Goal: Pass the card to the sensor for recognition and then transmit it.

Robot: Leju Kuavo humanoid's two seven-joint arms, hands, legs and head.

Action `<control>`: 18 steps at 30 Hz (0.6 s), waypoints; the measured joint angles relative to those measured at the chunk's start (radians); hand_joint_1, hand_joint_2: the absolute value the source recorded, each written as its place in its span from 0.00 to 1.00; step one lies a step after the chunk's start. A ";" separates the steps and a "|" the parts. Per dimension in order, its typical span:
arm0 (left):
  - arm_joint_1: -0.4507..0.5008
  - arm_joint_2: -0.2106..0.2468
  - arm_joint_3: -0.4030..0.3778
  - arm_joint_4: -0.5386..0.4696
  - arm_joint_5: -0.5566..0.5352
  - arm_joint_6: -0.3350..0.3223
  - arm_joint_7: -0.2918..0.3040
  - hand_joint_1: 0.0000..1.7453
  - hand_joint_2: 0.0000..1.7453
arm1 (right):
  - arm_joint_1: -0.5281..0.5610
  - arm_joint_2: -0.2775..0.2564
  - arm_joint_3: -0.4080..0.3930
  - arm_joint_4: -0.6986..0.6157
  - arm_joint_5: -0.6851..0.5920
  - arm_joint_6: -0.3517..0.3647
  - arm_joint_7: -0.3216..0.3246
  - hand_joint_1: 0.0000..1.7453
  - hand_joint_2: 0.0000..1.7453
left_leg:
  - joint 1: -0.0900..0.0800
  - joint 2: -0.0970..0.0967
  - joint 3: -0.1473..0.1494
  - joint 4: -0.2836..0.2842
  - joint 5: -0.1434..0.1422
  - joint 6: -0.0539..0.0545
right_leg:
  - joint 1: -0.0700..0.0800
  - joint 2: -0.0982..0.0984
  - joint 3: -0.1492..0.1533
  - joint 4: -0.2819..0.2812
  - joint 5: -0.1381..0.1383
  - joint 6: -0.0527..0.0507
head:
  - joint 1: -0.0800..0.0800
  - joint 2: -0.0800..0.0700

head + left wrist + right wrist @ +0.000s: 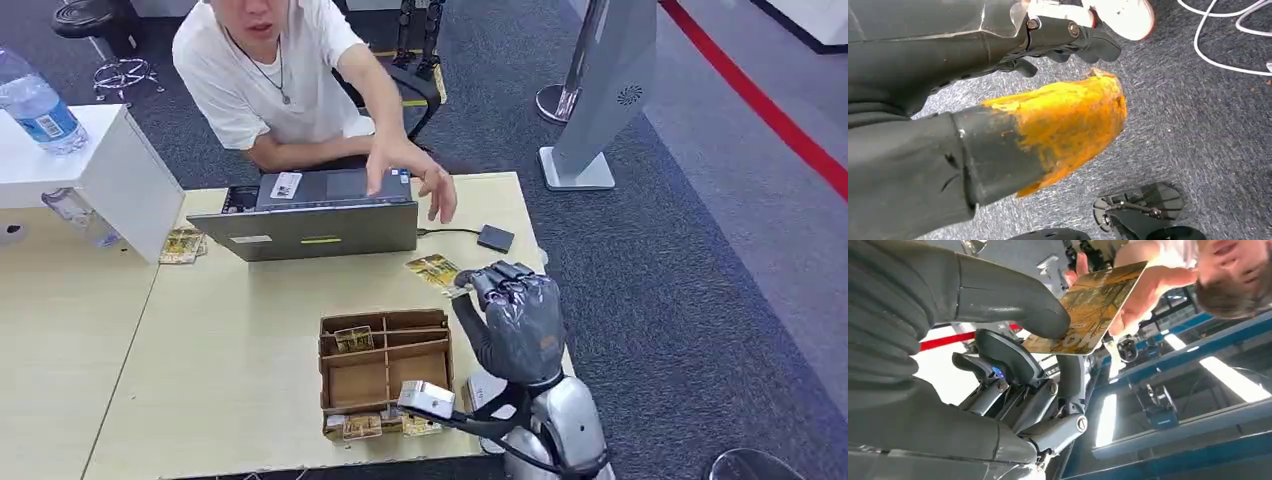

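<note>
My right hand (517, 318) is raised over the right end of the table and pinches a yellow patterned card (436, 270) by one edge. The right wrist view shows that card (1096, 307) clamped between the thumb (1013, 297) and the darker fingers under it. A small black square sensor (495, 238) lies flat on the table just beyond the card, with a cable running to the laptop (318, 216). A person's hand (418, 178) reaches out over the laptop's right end. My left hand (1058, 35) hangs over the carpet, holding nothing, its fingers apart from the orange-tipped thumb (1063, 125).
A cardboard divider box (385, 368) holding more cards stands near the table's front edge. A few cards (183, 244) lie left of the laptop. At the left are a white box (110, 170) and a water bottle (38, 108). The person sits behind the table.
</note>
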 joint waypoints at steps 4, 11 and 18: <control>0.000 0.000 -0.003 0.000 -0.004 -0.002 -0.002 0.00 0.00 | -0.046 0.003 -0.012 0.039 0.003 0.000 0.021 1.00 1.00 | 0.000 0.000 0.000 0.000 0.000 0.000 | 0.000 0.000 0.000 0.000 0.001 -0.001 | 0.000 0.000; -0.001 0.000 -0.010 0.000 -0.013 -0.003 -0.002 0.00 0.00 | -0.140 0.012 -0.022 0.133 0.021 0.000 0.085 1.00 1.00 | 0.000 0.000 0.000 0.000 0.002 0.000 | 0.000 0.000 0.000 0.000 0.002 -0.001 | 0.000 0.000; -0.001 -0.002 -0.019 0.000 -0.015 -0.006 0.000 0.00 0.00 | -0.188 0.019 -0.028 0.209 0.039 0.000 0.129 1.00 1.00 | 0.000 0.000 0.000 0.000 0.002 0.000 | 0.000 0.000 0.000 0.000 0.002 -0.001 | 0.000 0.000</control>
